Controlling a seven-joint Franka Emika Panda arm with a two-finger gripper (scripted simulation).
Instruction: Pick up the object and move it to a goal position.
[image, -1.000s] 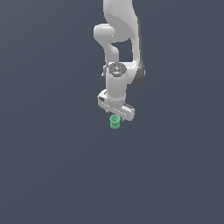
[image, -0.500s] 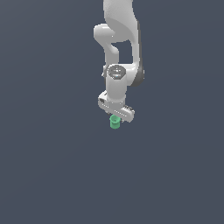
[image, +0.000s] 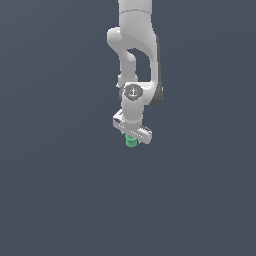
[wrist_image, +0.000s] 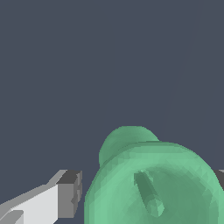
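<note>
Object (image: 131, 142) sits between claw (image: 131, 139) fingers directly beneath palm; grip contact unclear

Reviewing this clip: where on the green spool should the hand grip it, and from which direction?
Grip the green spool across its round body, coming straight down from above, one finger on each side. It looks upright, hollow top toward the wrist camera, and it is narrower than the hand, which already straddles it. Actual contact cannot be confirmed.
</note>
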